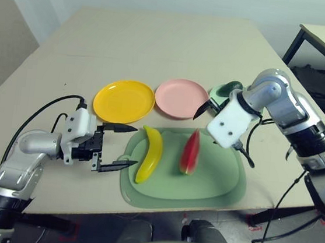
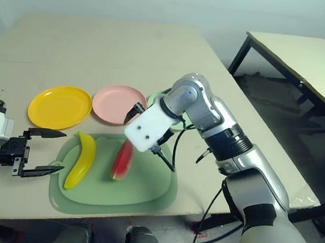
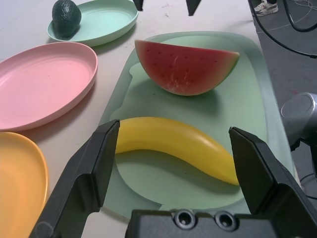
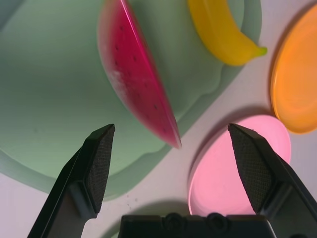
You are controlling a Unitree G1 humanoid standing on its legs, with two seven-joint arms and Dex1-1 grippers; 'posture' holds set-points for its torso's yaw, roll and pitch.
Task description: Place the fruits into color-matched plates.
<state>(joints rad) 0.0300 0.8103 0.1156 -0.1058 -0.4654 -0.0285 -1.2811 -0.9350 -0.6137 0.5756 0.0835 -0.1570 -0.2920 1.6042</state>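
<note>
The yellow banana (image 1: 150,154) and the red watermelon wedge (image 1: 190,151) lie side by side on a pale green mat (image 1: 214,183). The dark green avocado (image 3: 66,17) sits in the mint green plate (image 3: 106,22). The yellow-orange plate (image 1: 124,100) and the pink plate (image 1: 181,98) hold nothing. My left gripper (image 1: 135,146) is open just left of the banana, its fingertips close to the fruit's two ends. My right gripper (image 4: 169,129) is open and holds nothing. It hovers over the far end of the watermelon, by the pink plate, and its arm hides part of the mint plate.
The three plates stand in a row behind the mat, yellow-orange on the left and mint on the right. The table's front edge (image 1: 81,215) runs just below the mat. Black cables (image 1: 40,113) trail from both wrists. Another table (image 2: 310,62) stands to the right.
</note>
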